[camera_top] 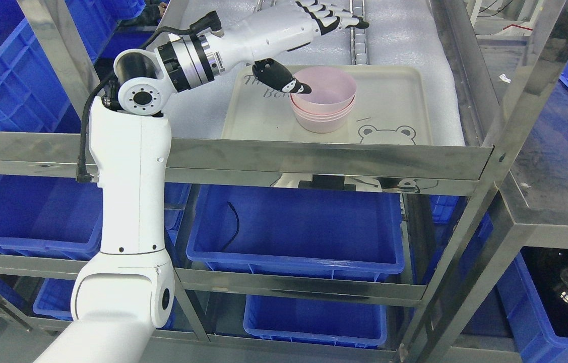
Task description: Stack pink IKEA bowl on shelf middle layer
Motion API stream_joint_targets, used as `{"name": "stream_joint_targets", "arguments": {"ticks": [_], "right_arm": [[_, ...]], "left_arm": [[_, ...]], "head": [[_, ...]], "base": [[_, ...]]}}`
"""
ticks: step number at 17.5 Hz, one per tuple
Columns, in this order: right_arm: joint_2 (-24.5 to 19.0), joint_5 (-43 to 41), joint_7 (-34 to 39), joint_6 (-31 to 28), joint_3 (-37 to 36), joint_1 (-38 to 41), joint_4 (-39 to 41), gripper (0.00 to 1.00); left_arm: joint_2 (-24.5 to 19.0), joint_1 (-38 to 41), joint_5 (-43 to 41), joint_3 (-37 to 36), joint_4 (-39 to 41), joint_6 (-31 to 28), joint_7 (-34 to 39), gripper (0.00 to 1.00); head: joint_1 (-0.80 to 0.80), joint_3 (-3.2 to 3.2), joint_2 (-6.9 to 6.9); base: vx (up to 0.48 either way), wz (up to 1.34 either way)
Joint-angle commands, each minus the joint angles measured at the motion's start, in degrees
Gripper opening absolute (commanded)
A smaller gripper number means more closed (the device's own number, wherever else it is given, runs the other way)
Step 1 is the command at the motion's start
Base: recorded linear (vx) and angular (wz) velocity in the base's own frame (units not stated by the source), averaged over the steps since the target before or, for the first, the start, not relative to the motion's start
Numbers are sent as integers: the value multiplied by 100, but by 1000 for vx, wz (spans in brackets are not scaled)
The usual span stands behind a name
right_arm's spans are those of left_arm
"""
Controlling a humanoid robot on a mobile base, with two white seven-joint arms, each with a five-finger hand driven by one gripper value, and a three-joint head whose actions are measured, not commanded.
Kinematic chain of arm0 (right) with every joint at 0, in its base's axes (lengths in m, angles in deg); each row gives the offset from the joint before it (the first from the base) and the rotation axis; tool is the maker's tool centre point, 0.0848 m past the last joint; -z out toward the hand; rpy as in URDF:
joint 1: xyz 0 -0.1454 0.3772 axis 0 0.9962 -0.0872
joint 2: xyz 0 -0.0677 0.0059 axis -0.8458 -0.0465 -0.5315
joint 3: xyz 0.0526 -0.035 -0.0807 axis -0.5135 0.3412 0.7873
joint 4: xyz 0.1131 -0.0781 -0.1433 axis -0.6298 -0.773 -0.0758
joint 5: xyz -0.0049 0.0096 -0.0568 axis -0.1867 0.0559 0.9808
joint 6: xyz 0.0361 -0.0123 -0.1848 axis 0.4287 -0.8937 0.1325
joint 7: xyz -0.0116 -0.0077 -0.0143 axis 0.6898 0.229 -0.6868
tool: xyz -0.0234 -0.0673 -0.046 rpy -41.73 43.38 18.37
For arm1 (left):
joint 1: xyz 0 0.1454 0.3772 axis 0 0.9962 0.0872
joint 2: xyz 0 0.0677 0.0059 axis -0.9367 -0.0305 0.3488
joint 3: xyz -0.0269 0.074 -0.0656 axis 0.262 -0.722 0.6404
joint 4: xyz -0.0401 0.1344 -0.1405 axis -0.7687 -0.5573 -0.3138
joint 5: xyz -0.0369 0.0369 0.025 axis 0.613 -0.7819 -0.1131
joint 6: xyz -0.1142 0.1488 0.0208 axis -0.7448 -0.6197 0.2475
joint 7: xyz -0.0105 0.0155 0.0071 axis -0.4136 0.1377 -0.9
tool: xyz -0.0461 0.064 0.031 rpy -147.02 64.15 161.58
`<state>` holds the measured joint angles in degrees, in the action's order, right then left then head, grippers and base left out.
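Behind the robot hand (pixel 298 35), tray (pixel 394 101) lettering partly hidden

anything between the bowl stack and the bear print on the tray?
Nothing. In the head view only bare tray surface lies between the pink bowl stack and the bear print. The left robot hand hovers open above the stack.

Tray (pixel 394 101) right of bowls (pixel 324 103) seems open.

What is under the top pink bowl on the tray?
Under the top bowl more pink bowls are nested; only their rims and sides show. The stack stands on the tray. The tray's surface beneath the stack is covered.
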<state>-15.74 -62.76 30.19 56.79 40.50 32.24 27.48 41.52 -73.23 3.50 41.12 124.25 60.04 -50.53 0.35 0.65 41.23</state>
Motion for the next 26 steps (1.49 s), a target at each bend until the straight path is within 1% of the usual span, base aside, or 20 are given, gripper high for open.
{"name": "stream_joint_targets", "arguments": {"ticks": [1,2,4,6,8,9,10,12,14,15,17,18,20,21,24,26], "right_arm": [[100,0,-2,2,0,18,100,100],[100,0,-2,2,0,27,100,100],[100,0,-2,2,0,18,100,100],[100,0,-2,2,0,18,100,100],[100,0,-2,2,0,27,100,100],[100,0,-2,2,0,18,100,100],[100,0,-2,2,0,27,100,100],[100,0,-2,2,0,18,100,100],[100,0,-2,2,0,27,100,100],[100,0,-2,2,0,18,100,100],[100,0,-2,2,0,18,100,100],[100,0,-2,2,0,27,100,100],[100,0,-2,2,0,27,100,100],[100,0,-2,2,0,27,100,100],[100,0,-2,2,0,18,100,100],[100,0,-2,2,0,18,100,100]], "left_arm": [[-96,429,833,-1003,146,0,1141,100],[-96,797,825,-1512,286,0,1370,99],[-96,1788,816,-2409,488,0,1434,99],[-96,2965,816,-2729,472,0,1426,100],[-96,3784,807,-2642,402,0,1417,100],[-96,4189,807,-2476,279,0,1417,100],[-96,4515,807,-2275,148,0,1417,100],[-96,5087,868,-1643,-308,0,1469,100],[-96,5282,1244,-1141,-696,0,1583,100],[-96,5317,1595,-895,-915,0,1740,100],[-96,5353,1852,-359,-1092,0,2162,100],[-96,5353,1966,-183,-1084,0,2434,100],[-96,5257,2291,73,-1049,0,3328,100],[-96,5239,2406,74,-1005,-285,3463,99],[-96,5046,2634,30,-839,-1508,3639,99],[-96,4949,2863,13,-576,-2159,4104,100]], "head": [[0,0,0],[0,0,0],[0,0,0],[0,0,0],[0,0,0],[0,0,0],[0,0,0],[0,0,0],[0,0,-2],[0,0,-2],[0,0,-1],[0,0,-2],[0,0,-1],[0,0,-2],[0,0,-1],[0,0,-1]], "base": [[-39,0],[-76,0],[-102,0],[-127,-31],[-119,-148],[-126,-166],[-126,-166],[-105,-168],[-72,-124],[-42,-67],[-32,0],[-25,0],[-19,0],[-11,0],[-12,0],[0,0]]}}
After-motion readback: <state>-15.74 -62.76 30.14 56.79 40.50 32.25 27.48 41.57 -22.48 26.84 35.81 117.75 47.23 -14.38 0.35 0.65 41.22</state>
